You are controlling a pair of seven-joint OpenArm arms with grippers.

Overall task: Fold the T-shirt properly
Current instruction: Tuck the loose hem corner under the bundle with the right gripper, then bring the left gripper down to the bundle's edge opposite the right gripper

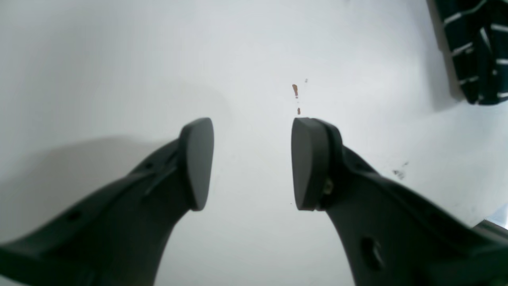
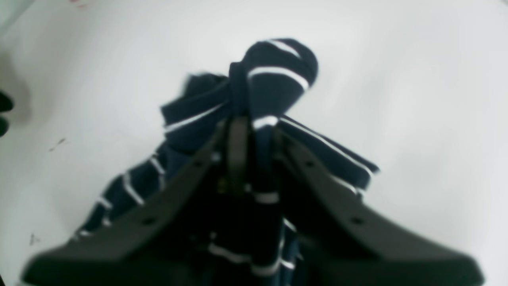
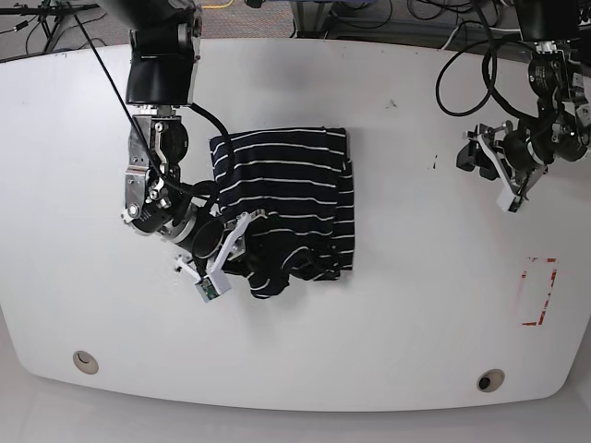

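Observation:
The T-shirt (image 3: 291,189), black with thin white stripes, lies partly folded in the middle of the white table (image 3: 406,305). Its lower left part is bunched up. At that bunched corner my right gripper (image 3: 247,223) is shut on the cloth. In the right wrist view a gathered fold of the T-shirt (image 2: 274,75) sticks out past the fingers (image 2: 237,147), and more fabric fills the narrow gap between them. My left gripper (image 1: 252,163) hangs open over bare table with nothing between its pads. A corner of the T-shirt (image 1: 476,51) shows at the top right of its view. In the base view the left gripper (image 3: 480,152) is far right of the shirt.
A red outlined mark (image 3: 540,291) sits on the table at the right. Two round holes (image 3: 85,360) (image 3: 489,379) lie near the front edge. Cables (image 3: 462,65) loop down to the arm at the back right. Small brown specks (image 1: 295,90) mark the table ahead of the left gripper.

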